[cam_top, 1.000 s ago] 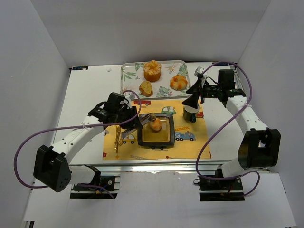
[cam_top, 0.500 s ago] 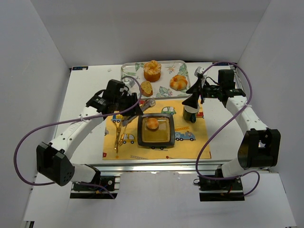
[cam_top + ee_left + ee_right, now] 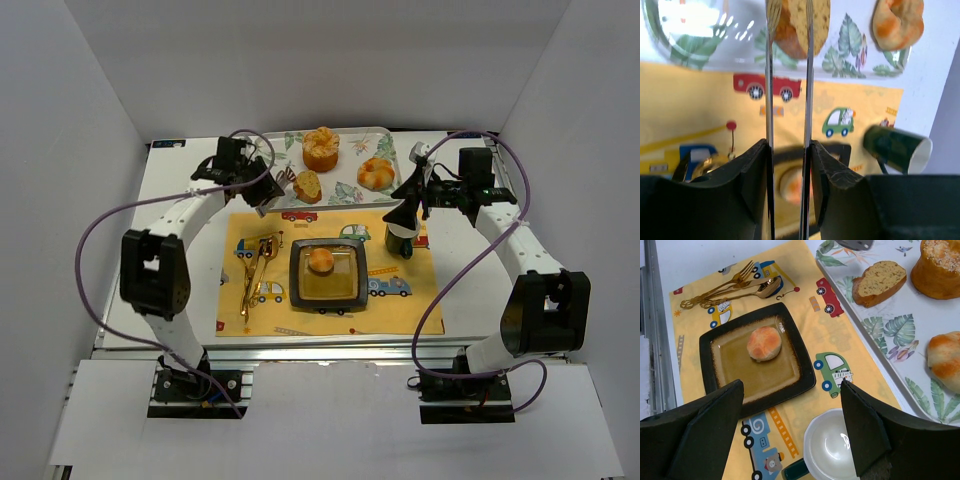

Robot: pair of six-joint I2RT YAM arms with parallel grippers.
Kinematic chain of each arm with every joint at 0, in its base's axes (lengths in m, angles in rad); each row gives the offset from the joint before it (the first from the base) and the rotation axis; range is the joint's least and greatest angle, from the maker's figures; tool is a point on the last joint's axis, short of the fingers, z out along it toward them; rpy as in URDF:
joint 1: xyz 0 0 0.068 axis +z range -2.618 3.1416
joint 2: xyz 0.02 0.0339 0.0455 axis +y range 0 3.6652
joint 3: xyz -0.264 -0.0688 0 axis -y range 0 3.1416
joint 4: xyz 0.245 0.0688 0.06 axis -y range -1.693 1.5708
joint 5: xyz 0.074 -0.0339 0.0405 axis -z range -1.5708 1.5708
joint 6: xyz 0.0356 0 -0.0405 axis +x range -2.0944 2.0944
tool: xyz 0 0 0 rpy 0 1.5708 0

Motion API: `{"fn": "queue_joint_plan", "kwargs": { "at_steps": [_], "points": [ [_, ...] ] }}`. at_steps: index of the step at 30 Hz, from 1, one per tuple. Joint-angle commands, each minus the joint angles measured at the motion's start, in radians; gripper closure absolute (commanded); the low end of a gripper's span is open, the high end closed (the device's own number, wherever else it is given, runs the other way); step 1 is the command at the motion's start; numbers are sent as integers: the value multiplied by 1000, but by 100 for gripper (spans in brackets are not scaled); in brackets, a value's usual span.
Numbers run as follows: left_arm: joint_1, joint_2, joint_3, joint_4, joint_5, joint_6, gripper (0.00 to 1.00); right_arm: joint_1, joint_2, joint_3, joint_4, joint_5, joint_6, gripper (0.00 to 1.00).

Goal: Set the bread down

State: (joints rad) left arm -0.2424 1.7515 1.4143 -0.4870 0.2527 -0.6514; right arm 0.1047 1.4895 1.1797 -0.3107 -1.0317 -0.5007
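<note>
Bun (image 3: 321, 260) centred on plate (image 3: 352, 290), rims bare.

Lab test rig: white enclosure walls (image 3: 90, 120), aluminium-frame table (image 3: 190, 190).

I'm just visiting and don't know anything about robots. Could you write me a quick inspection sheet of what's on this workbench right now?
Surface: white table with a yellow car-print placemat.
Job's things: round bread roll on the dark square plate; bread slice, tall bun and twisted bun on the leaf-print tray.
Clutter: gold cutlery left of the plate; green mug to its right.
Grippers: left gripper partly open, holding metal tongs, aimed at the bread slice; right gripper open, empty, above the mug.
Cables: purple cables loop beside both arms.
Surroundings: white walls on three sides.
</note>
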Motion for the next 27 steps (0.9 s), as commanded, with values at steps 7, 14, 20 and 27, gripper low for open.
{"fn": "queue_joint_plan", "kwargs": {
  "at_steps": [7, 14, 20, 27],
  "points": [
    [9, 169, 210, -15, -29, 13, 51, -5, -21, -12, 41, -25, 8, 17],
    [11, 204, 236, -36, 6, 41, 50, -5, -21, -17, 42, -25, 8, 17],
    [11, 200, 209, -13, 57, 45, 49, -5, -14, -12, 42, -28, 10, 17],
    [11, 213, 213, -88, 46, 97, 49, -3, -12, -8, 44, -30, 14, 17]
  ]
}}
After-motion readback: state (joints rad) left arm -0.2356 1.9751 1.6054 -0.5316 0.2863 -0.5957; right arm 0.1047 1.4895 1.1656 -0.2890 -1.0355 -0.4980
